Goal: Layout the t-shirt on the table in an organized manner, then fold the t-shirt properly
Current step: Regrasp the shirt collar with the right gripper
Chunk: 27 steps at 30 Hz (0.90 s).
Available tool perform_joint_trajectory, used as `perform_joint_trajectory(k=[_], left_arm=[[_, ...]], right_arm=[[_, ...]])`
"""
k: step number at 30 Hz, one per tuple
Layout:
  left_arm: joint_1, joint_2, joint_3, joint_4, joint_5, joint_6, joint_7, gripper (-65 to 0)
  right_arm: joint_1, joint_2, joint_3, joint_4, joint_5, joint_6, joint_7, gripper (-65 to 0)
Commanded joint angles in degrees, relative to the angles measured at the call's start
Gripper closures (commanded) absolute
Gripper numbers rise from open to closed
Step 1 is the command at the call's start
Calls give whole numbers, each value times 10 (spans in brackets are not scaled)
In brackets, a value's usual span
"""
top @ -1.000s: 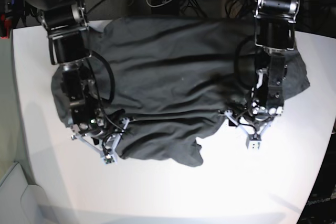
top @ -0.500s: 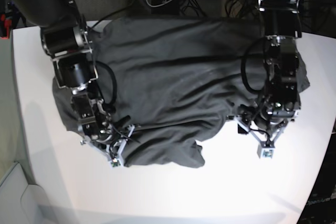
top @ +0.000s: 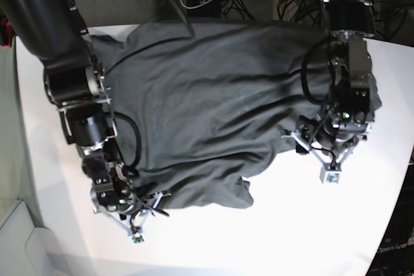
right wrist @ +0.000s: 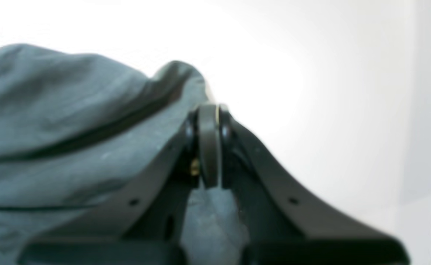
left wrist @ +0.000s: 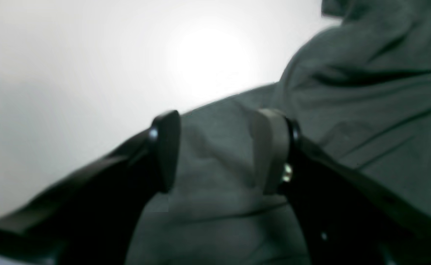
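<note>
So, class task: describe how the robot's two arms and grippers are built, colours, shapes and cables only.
Both arms are black, made of chunky cylindrical segments with silver brackets and looping black cables. The left gripper and right gripper have pale grey frames narrowing to a small block tip. Up close, the fingers are dark and flat with rounded ends.

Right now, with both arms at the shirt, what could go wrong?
The right tool is shut on only a small bit of the shirt; it might slip free. The left tool stands open over cloth, holding nothing, so one-sided pulling could skew the shirt. The near hem is bunched and may crease.
</note>
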Motion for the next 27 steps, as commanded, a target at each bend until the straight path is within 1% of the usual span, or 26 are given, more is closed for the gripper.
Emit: perform_joint_trajectory(k=[1,5,7,10,13,17,20,27], left_arm=[[-10,-5,-2,10,2,2,-9,-308],[8,-5,-2,11,2,1,-9,-308],[19,-5,-2,12,2,1,-8,-308],[39,-5,-7,12,2,1,-9,-308],[58,-5,-36,12,2,1,-6,-308],[86,-5,-56,12,2,1,-5,-308],[108,-5,-72,12,2,1,-8,-308],[131,-5,-71,7,3,1,-7,-308]], right_arm=[[11,-16,-2,22,1,0,4,0],[-17,-48,-3,81,0,0,-2,0],[-28,-65,-12,98,0,0,-16,0],[-37,-87,-34,101,0,0,-16,0],[-60,-101,-43,101,0,0,-10,0],[-84,-103,-43,98,-1,0,25,0],[-93,-103,-43,97,-1,-1,32,0],[-109,-100,-43,97,-1,-1,33,0]])
